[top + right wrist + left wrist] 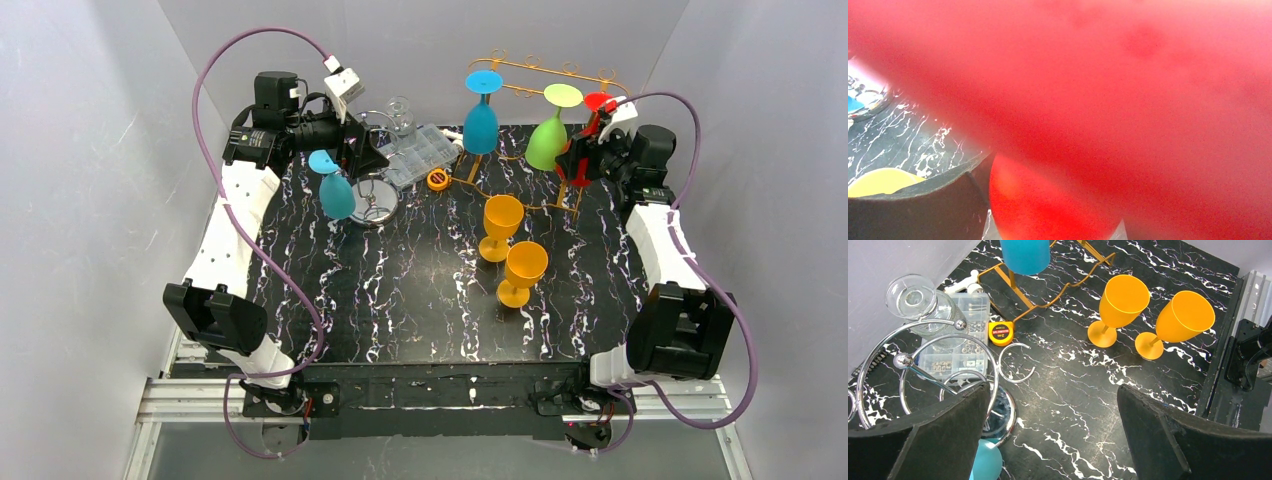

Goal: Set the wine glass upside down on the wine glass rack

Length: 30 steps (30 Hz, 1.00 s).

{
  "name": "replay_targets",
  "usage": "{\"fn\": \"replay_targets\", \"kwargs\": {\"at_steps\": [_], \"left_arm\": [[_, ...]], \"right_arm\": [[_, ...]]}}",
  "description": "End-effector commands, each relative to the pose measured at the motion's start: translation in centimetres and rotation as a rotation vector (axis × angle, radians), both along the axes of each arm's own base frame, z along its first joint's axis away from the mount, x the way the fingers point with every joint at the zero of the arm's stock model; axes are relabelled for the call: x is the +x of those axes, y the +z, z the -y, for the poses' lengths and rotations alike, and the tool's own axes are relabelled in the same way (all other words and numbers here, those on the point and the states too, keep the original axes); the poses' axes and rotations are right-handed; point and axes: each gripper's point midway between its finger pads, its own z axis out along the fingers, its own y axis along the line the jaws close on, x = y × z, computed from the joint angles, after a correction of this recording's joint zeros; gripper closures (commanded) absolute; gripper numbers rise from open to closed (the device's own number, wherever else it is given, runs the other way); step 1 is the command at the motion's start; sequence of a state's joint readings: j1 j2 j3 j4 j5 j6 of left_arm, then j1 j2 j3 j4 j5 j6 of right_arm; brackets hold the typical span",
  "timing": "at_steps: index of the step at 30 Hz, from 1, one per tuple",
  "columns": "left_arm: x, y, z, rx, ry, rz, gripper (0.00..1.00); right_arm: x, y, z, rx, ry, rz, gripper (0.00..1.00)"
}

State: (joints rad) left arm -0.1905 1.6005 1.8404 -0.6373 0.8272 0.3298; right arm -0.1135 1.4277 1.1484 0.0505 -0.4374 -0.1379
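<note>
Right jaws are gripping the red wine glass, which is hanging inverted at the gold rack's right end; left jaws are gaping wide, holding nothing. Clear compartment box is holding small metal parts. Glasses showing: two orange standing on the desk, two blue, one green, one red, one clear.

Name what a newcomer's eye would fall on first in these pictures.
Two orange plastic wine glasses stand upright mid-table on the black marbled tabletop. Behind them, a blue wine glass and a green wine glass hang upside down on the gold wire rack, with a red wine glass at the right gripper.
</note>
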Motion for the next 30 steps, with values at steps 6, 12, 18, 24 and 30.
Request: {"fn": "replay_targets", "kwargs": {"at_steps": [6,12,18,24,30], "left_arm": [[-0.5,0.6,-0.2,-0.009,-0.014,0.001,0.02],[-0.5,0.5,-0.4,-0.008,-0.011,-0.002,0.02],[-0.6,0.7,-0.3,-0.012,-0.016,0.001,0.02],[-0.7,0.9,-0.3,-0.018,-0.018,0.001,0.02],[-0.8,0.9,-0.2,-0.024,-0.023,-0.005,0.02]], "right_arm": [[1.2,1.8,1.4,-0.022,-0.044,0.058,0.75],[1.7,1.8,1.6,-0.008,-0.045,0.054,0.75],[2.4,1.1,1.5,0.01,-0.041,0.033,0.76],[2.9,0.6,1.0,0.041,-0.015,0.011,0.76],[3.0,0.7,1.1,0.049,-0.024,0.008,0.77]]}}
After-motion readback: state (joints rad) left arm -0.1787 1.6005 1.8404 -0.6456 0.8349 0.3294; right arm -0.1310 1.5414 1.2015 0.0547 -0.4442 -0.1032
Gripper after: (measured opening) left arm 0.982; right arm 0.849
